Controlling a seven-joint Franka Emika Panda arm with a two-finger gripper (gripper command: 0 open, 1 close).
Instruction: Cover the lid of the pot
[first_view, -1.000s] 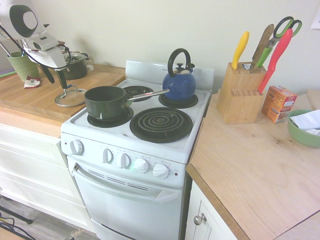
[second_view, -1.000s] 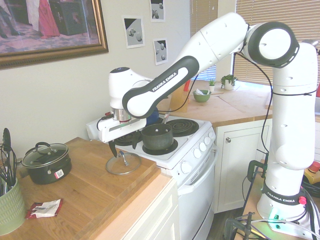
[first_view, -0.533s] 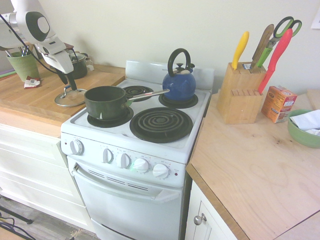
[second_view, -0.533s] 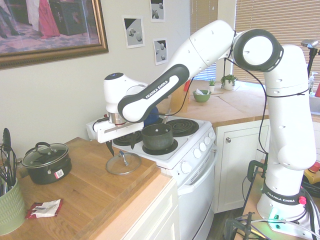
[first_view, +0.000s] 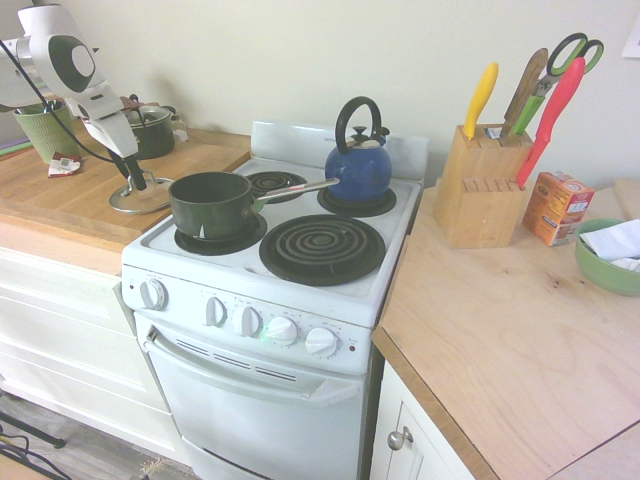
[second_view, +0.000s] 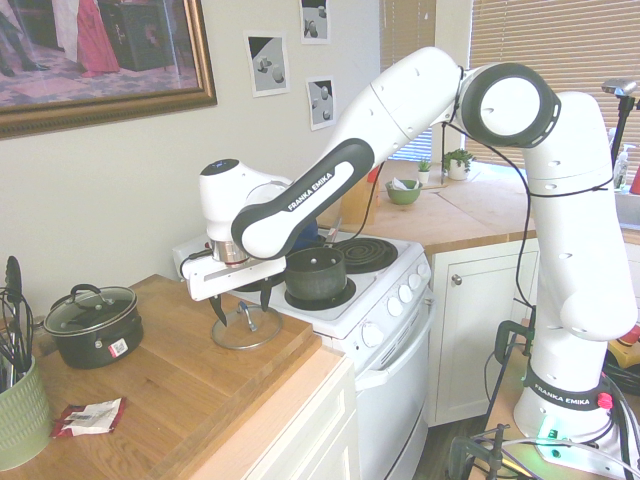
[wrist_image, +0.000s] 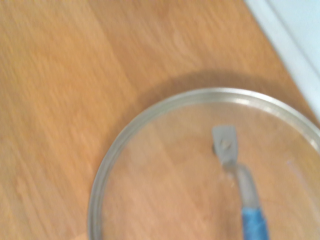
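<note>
- Kitchen setting, as we record it: a white stove (first_view: 270, 300) set between two wooden counters (first_view: 60, 195), with a pale wall behind.
- At the front of the stove we note a row of white knobs (first_view: 245, 322) above the oven door.
- On the front left burner stands the pot (first_view: 210, 203), dark green, open-topped, its long silver handle (first_view: 298, 188) pointing toward the back right.
- Beside it we list a bare front right coil burner (first_view: 322, 247).
- On the left counter, just beside the stove edge, lies the lid (second_view: 246, 327), clear glass with a metal rim, resting flat on the wood and apart from the pot.
- Our gripper (second_view: 241, 306) hangs directly over the lid, fingers spread apart on either side of the lid's handle and clamped on nothing.
- In the wrist view we see the glass lid on the wood grain, blurred.
- Further back on the stove: a blue kettle (first_view: 358, 163) on the rear right burner.
- On the right counter: a knife block (first_view: 480, 185), an orange box (first_view: 556, 206), a green bowl (first_view: 603, 262).
- At the back of the left counter: a dark two-handled pot (second_view: 92, 322) with its own lid, and a green utensil cup (second_view: 20, 415).
</note>
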